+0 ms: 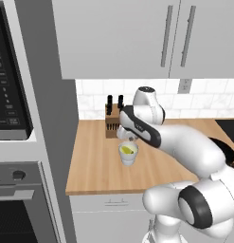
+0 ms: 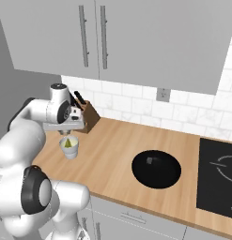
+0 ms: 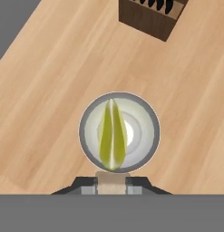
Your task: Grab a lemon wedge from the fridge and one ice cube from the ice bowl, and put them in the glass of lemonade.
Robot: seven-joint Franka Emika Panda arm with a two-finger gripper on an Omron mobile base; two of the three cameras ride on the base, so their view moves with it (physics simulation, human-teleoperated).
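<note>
My fingers (image 3: 112,180) have let go of the lemon wedge (image 3: 112,136) in the glass of lemonade (image 3: 147,136) on the bench (image 3: 50,90). Next: fetch ice.

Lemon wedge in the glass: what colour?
Yellow-green with a pale whitish centre ridge. The lemon wedge shows best in the hand view, in the glass of lemonade.

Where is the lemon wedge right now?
The lemon wedge sits in the glass of lemonade, on the wooden counter near the knife block.
</note>
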